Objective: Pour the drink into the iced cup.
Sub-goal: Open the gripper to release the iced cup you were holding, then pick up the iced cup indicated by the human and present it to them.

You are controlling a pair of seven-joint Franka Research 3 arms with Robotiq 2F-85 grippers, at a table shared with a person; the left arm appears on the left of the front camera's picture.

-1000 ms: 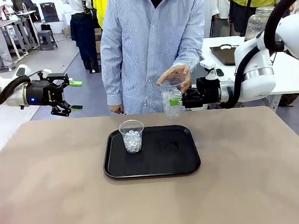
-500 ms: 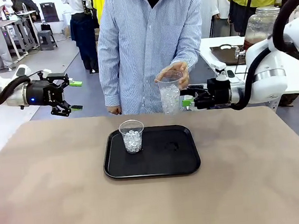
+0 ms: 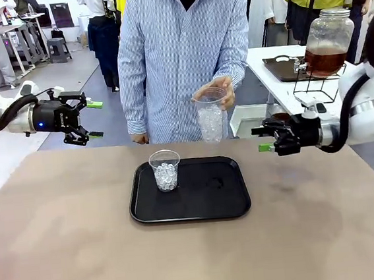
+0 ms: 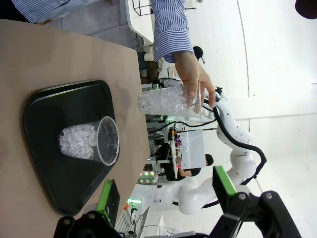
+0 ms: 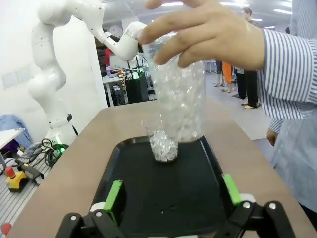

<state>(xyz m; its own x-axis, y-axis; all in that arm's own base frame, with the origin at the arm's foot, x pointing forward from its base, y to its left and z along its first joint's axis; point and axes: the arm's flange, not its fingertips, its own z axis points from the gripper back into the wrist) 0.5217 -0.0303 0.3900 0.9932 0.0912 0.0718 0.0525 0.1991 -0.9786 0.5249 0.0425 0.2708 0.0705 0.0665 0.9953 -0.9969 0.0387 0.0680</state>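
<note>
**Right end effector lets go of the tall iced cup and backs off**

The right end effector [image 3: 261, 139], closed around the tall iced cup [image 3: 212, 118] a second ago, now stands wide and empty, pulled back toward the robot's right above the worktop [image 3: 64, 244]. The cup is left in the person's hand [image 3: 222, 90], which grips it at the rim above the far edge of the tray [image 3: 191, 217]. It is upright, long axis vertical, mouth up. A short iced cup [image 3: 165, 170] stands upright on the tray. The left end effector [image 3: 95, 119] hangs wide open off the far left corner. The handover looks done, but no pouring has begun. The drink [image 3: 325, 60] sits in a jar [image 3: 325, 30] behind the right arm.
</note>
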